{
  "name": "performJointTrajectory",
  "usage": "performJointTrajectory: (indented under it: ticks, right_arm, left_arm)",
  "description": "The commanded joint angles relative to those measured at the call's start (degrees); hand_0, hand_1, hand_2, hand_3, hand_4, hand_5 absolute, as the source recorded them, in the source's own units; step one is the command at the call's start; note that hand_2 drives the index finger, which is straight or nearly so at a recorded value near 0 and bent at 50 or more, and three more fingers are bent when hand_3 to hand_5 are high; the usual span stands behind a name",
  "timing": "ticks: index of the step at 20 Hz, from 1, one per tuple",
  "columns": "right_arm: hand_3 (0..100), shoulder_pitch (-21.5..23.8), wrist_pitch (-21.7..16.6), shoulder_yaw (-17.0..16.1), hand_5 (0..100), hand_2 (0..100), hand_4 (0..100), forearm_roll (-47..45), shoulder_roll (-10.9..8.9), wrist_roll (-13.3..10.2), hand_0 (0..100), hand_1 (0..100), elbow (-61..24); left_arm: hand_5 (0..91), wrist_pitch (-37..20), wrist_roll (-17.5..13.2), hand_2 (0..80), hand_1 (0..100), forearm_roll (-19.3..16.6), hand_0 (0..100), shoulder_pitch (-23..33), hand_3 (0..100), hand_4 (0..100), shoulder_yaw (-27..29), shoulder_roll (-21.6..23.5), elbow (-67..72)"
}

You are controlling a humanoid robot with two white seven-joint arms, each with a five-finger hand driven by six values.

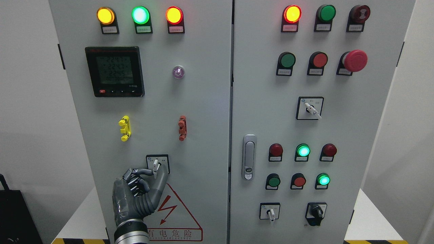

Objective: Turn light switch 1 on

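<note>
My left robot hand rises from the bottom edge, left of centre, against the left door of a grey cabinet. Thumb and curled fingers pinch the white lever of the switch, which sits low on that door in a black-framed plate just above a red lightning warning sign; the lever points roughly straight down. My right robot hand is out of view.

Higher on the same door a yellow clip and a red clip sit side by side, well apart. Above them are a dark meter with a lit screen and a small clear lamp. Along the top, three lamps glow amber, green and amber.

The right door carries a metal latch near its left edge, rows of red and green buttons, two of the green ones lit, a red mushroom button, and three more rotary switches. White walls flank the cabinet.
</note>
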Motion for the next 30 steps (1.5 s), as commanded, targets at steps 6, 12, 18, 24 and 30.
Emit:
performJointTrajectory:
  ticks: [6, 12, 18, 24, 30]
  right_arm:
    - [0, 0.00, 0.01, 0.03, 0, 0, 0, 0.00, 0.02, 0.03, 0, 0, 0.00]
    - [0, 0.00, 0.01, 0.03, 0, 0, 0, 0.00, 0.02, 0.03, 0, 0, 0.00]
    - [0, 0.00, 0.01, 0.03, 0, 0, 0, 0.00, 0.02, 0.03, 0, 0, 0.00]
    - [0, 0.00, 0.01, -0.06, 0, 0, 0, 0.00, 0.02, 0.03, 0, 0, 0.00]
    - [0, 0.00, 0.01, 0.03, 0, 0, 0, 0.00, 0.02, 0.03, 0, 0, 0.00]
  left_arm:
    - [88.5, 0.85, -0.25, 59.4, 65, 0.01, 18, -0.14, 100, 100, -0.29, -0.09, -0.02]
    - [88.5, 0.85, -0.25, 59.5, 65, 0.10, 19, -0.05, 100, 100, -0.55, -0.09, 0.07]
    - [88.6, 1.20, -0.25, 59.4, 63, 0.10, 21, -0.14, 100, 100, -0.55, -0.09, 0.07]
    - [88.7, 1.20, -0.25, 59.5, 61, 0.10, 23, -0.14, 100, 100, -0.55, -0.18, 0.07]
    - [88.7, 1.20, -0.25, 59.6, 60, 0.10, 25, -0.41, 100, 100, -0.55, -0.18, 0.07]
